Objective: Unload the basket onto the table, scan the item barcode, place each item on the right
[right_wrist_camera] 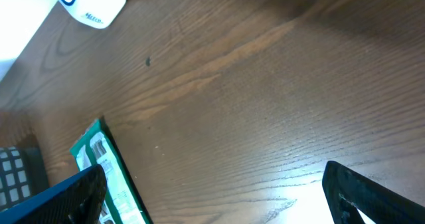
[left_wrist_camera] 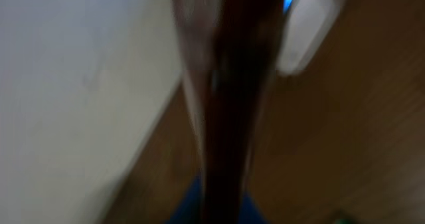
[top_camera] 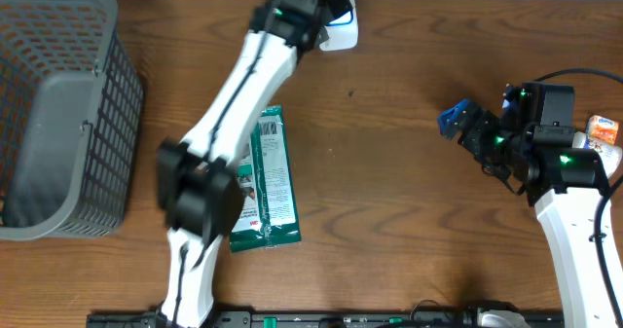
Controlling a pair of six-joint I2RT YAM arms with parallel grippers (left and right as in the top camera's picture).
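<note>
The item, a flat green and white packet [top_camera: 270, 180], lies on the wooden table beside my left arm; its edge also shows in the right wrist view as the packet [right_wrist_camera: 106, 167]. A white scanner [top_camera: 340, 28] with a blue glow stands at the table's far edge. My left gripper [top_camera: 321, 7] hangs right over it, shut. The left wrist view is blurred: a long dark red and pale thing held in the closed fingers [left_wrist_camera: 229, 84] runs down the middle, with the scanner [left_wrist_camera: 305, 31] just beyond them. My right gripper [top_camera: 472, 138] hovers open at the right, nothing between its fingers [right_wrist_camera: 73, 194].
A grey mesh basket [top_camera: 54, 104] fills the table's left end, and its corner [right_wrist_camera: 16, 174] shows in the right wrist view. Small white and orange packets [top_camera: 604, 131] lie at the right edge behind my right arm. The scanner [right_wrist_camera: 89, 4] sits far ahead of the right gripper.
</note>
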